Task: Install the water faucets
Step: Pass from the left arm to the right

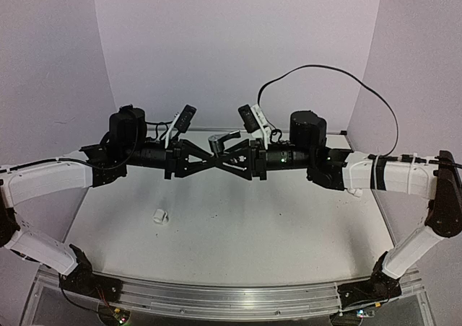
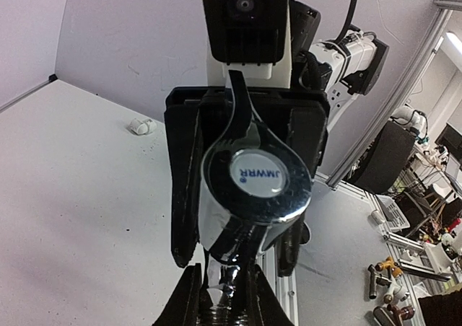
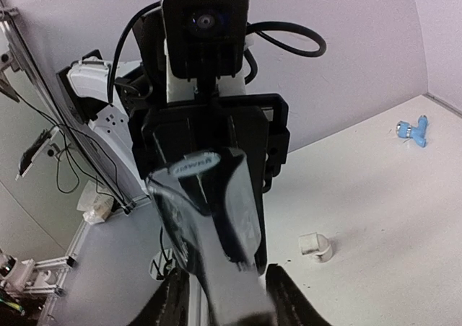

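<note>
The silver metal faucet hangs in mid-air between my two arms, above the back of the table. My left gripper is shut on its threaded stem. Its round cap and lever face the left wrist camera. My right gripper meets it from the other side. Its fingers flank the faucet's body, with a thin gap showing on the left side. In the top view both grippers meet tip to tip. The blue plastic faucet lies on the table near the back wall.
A white pipe fitting stands on the table left of centre. Another white fitting sits under my right forearm. A white elbow fitting shows in the right wrist view. The walls close the back and sides.
</note>
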